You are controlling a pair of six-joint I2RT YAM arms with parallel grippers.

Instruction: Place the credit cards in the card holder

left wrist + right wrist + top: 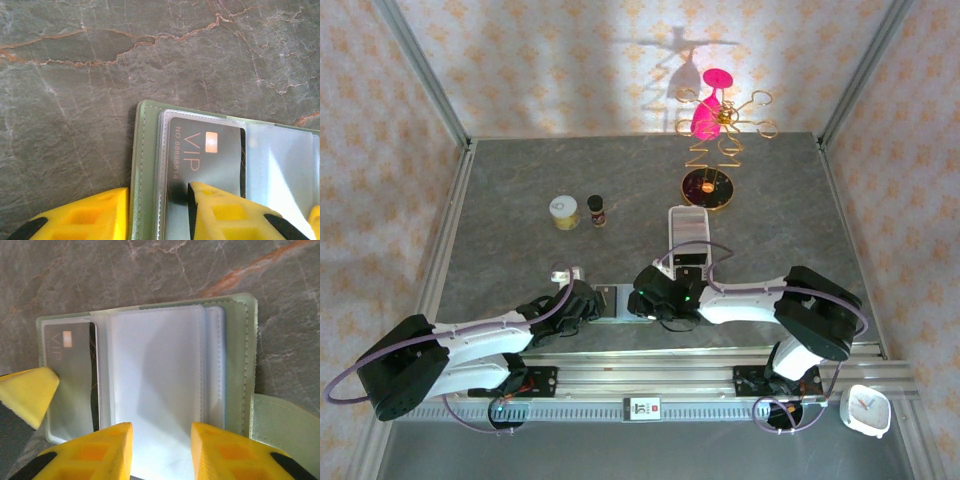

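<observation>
**One card seated, empty sleeves waiting**

The sage-green folding card holder (245, 365) lies open and flat on the grey veined stone worktop (100, 75), between the two arms. A dark, VIP-printed credit card (215, 155) sits inside the clear sleeve by its left cover. The left claw (157, 200) is partly open and straddles that left edge. One yellow fingertip rests over the sleeved card, seemingly pinning the card holder down. The right claw (161, 430) hovers over the empty clear sleeves, jaws apart, gripping nothing. I judge this the gap between cards. Next, the right claw must fetch another card and slide it edge-first into a narrow sleeve mouth without shifting the card holder.
</observation>
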